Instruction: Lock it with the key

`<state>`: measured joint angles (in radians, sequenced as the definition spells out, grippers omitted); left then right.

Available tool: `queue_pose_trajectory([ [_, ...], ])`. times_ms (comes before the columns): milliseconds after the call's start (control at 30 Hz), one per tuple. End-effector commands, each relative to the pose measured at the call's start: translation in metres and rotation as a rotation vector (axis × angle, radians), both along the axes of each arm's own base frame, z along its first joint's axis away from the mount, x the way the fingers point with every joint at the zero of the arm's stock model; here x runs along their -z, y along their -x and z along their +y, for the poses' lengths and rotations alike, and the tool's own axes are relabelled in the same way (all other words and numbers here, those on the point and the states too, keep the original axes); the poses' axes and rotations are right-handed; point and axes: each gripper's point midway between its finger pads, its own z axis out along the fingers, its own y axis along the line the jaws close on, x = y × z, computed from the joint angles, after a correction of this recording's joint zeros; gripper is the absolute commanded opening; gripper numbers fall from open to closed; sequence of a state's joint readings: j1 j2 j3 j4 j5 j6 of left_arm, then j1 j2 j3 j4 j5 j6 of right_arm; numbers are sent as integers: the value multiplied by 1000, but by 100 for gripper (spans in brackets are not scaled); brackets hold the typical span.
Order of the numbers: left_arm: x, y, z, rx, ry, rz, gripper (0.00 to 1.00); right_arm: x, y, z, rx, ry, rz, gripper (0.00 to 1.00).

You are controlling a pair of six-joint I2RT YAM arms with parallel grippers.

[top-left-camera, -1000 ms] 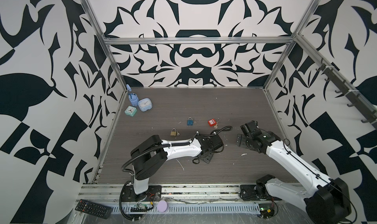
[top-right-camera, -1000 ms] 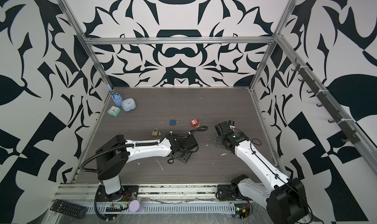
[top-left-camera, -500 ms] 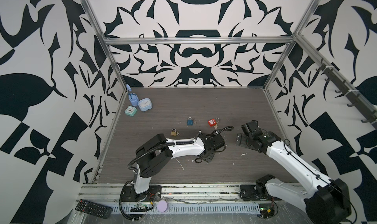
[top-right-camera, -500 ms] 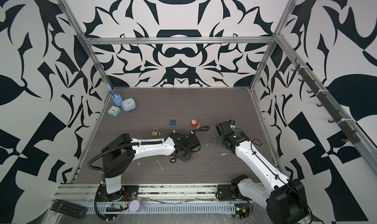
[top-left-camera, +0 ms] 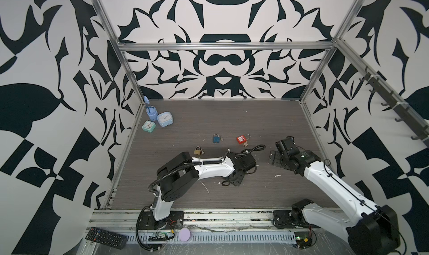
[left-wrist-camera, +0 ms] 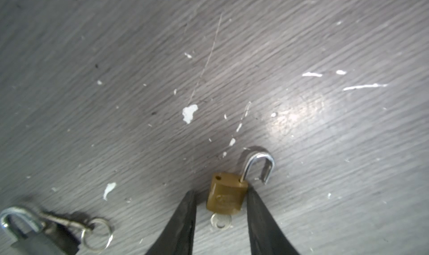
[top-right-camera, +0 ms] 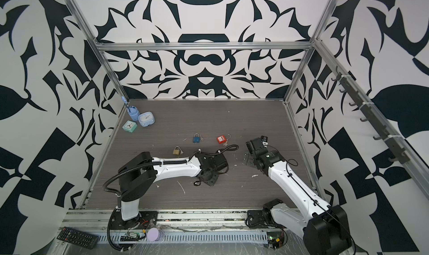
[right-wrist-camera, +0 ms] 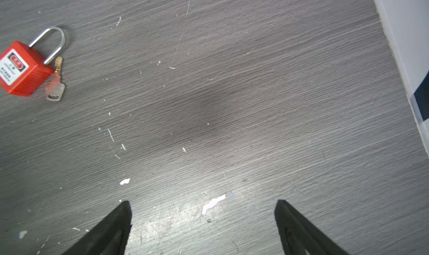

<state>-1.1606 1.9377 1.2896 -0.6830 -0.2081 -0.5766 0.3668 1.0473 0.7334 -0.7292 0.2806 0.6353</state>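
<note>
Over in the far left corner a mint clock (top-left-camera: pixel 148 126) sits beside a blue clock (top-left-camera: pixel 165 119) and blue cup (top-left-camera: pixel 151 112), while a black remote (top-left-camera: pixel 106 237) and lilac disc (top-left-camera: pixel 185 234) lie by the slotted rail (top-left-camera: pixel 232 237)

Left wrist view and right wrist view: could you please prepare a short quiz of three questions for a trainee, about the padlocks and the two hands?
1. True or false: the shackle of the brass padlock between the fingers of the left hand is closed.
2. What lies between the fingers of the right hand? A) a red padlock B) a blue padlock C) only bare table
3. Where does the key of the brass padlock sit?

Key:
1. False; it is swung open.
2. C.
3. In the bottom of the lock body, opposite the shackle.
</note>
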Motion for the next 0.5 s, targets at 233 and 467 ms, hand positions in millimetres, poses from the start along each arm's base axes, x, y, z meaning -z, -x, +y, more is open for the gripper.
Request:
queue_pose_trajectory([
  [233,9,-9,4,-14,-24,-1,39,-5,-1,-2,-5,2,-27,98],
  [467,13,-15,4,6,-20,-6,37,-4,0,-4,1,2,-29,98],
])
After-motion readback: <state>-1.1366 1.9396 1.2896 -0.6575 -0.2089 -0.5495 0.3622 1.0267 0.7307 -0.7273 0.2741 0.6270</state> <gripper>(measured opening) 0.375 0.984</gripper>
